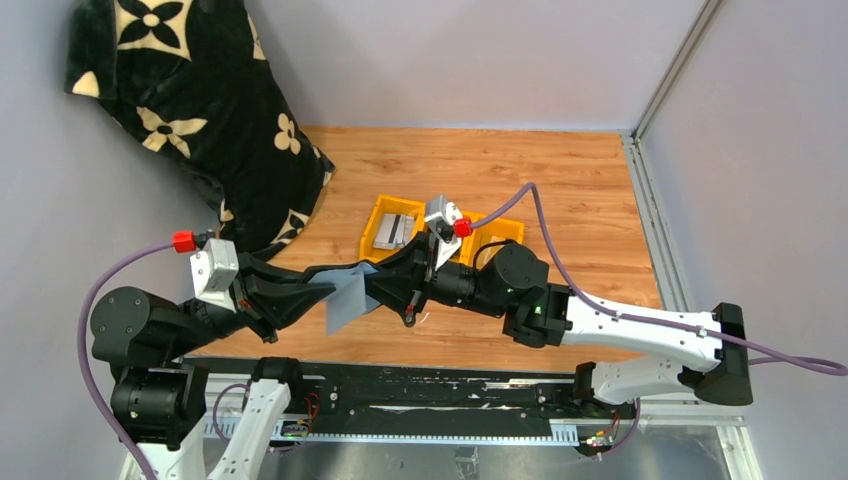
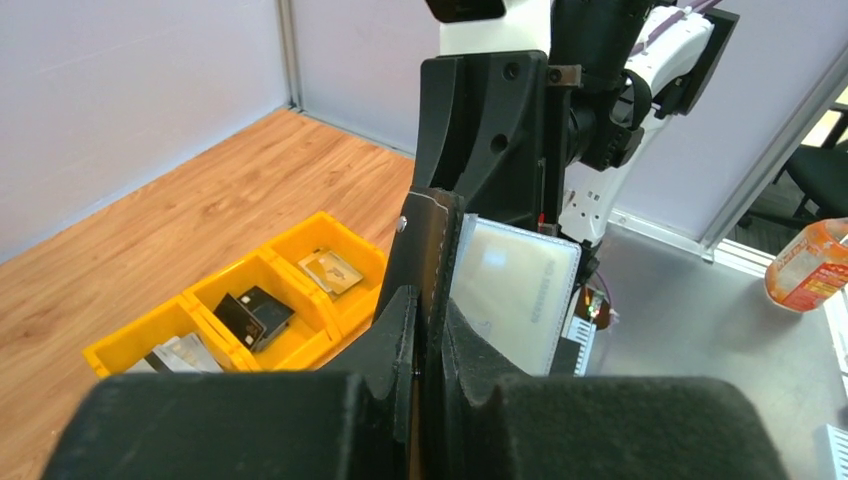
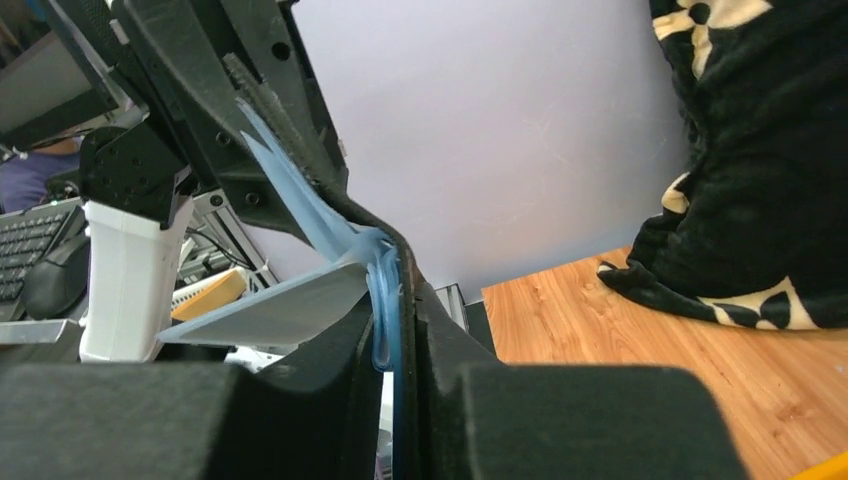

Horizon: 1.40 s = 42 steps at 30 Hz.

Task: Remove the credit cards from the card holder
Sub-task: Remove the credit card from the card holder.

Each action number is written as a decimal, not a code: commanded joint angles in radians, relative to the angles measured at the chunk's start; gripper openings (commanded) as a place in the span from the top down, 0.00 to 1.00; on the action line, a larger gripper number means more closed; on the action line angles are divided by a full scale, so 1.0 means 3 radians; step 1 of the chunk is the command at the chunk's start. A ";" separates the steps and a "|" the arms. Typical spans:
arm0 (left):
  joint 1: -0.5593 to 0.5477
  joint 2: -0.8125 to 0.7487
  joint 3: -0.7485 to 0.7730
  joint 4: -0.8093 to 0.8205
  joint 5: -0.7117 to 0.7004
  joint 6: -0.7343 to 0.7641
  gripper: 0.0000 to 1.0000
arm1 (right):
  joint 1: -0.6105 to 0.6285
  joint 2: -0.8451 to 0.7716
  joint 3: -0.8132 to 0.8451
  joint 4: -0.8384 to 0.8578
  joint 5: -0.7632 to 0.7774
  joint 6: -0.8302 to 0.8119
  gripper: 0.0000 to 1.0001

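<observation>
Top external view: left gripper (image 1: 324, 291) and right gripper (image 1: 370, 290) each pinch the card holder (image 1: 345, 300), held off the table at 8 o'clock of the yellow tray (image 1: 370, 238). Left wrist view alone shows credit cards (image 2: 252, 312) in all 3 tray compartments. Print on the holder's pale inside is too blurred to read.
</observation>
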<state>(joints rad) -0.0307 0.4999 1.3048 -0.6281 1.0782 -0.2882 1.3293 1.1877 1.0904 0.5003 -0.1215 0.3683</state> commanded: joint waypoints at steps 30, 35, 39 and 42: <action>-0.0012 -0.0406 -0.0283 -0.0209 -0.0907 0.1075 0.41 | 0.0242 0.0335 0.0853 -0.0890 0.1100 0.0089 1.00; -0.0011 -0.0397 -0.0255 -0.0209 -0.1087 0.1217 0.51 | 0.0265 0.0333 0.0881 -0.0940 0.1126 0.0041 1.00; -0.0011 -0.0393 -0.0187 -0.0188 -0.1158 0.1251 0.63 | 0.0267 0.0208 0.0695 -0.0762 0.1076 -0.0015 1.00; -0.0013 -0.0389 -0.0153 -0.0189 -0.1091 0.1199 0.69 | 0.0266 0.0162 0.0630 -0.0738 0.1060 -0.0062 1.00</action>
<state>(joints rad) -0.0307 0.3813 1.2327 -0.6907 0.7746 0.0578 1.3907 1.2800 1.3067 0.2314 0.2092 0.3801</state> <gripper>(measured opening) 0.338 0.109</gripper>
